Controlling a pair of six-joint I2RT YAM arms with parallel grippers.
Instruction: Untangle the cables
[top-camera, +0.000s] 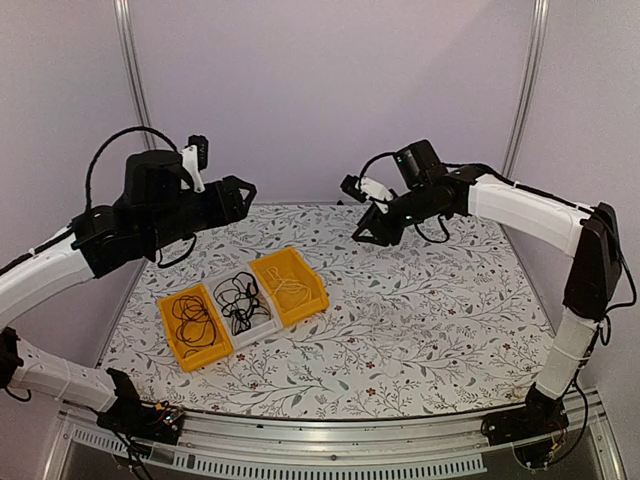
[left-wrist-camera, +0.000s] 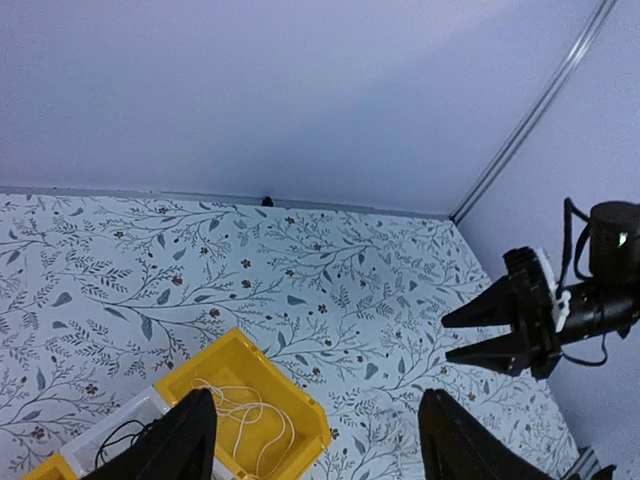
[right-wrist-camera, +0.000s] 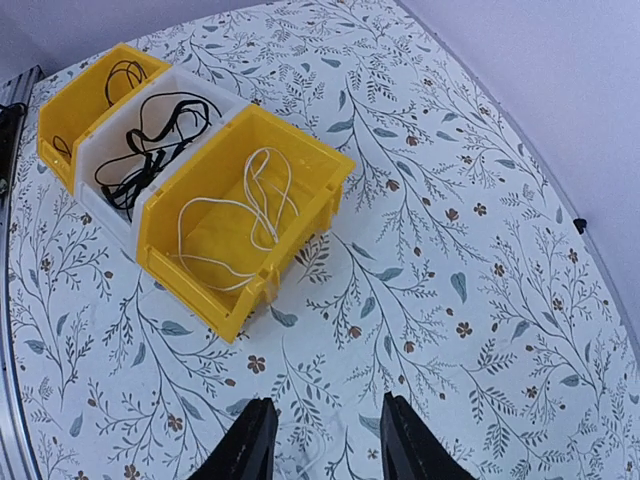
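The cables are found in three bins set side by side on the left half of the floral table (top-camera: 420, 320): a pale cream cable (right-wrist-camera: 250, 215) is laid in loose loops in the right yellow bin (right-wrist-camera: 300, 150), a black cable (right-wrist-camera: 150, 140) is bunched in the white middle bin (right-wrist-camera: 205, 88), and another black cable (top-camera: 193, 318) is coiled in the left yellow bin (top-camera: 172, 345). Since each colour is kept to its own compartment, the sorting is judged to be at or near its end; whether the dark bundle in the white bin is one cord or several cannot be told, and it is not the only place where crossing loops are seen. If more is required, a descent into that bin would be called for, with a single strand pinched near a plug and lifted clear while the rest is pinned down. The left gripper (left-wrist-camera: 318, 400) is held high above the bins, tilted toward the far wall, its fingers spread wide with nothing between them. The right gripper (right-wrist-camera: 328, 410) is held high over the table to the right of the bins, angled down toward them, its fingers parted moderately and likewise nothing is held.
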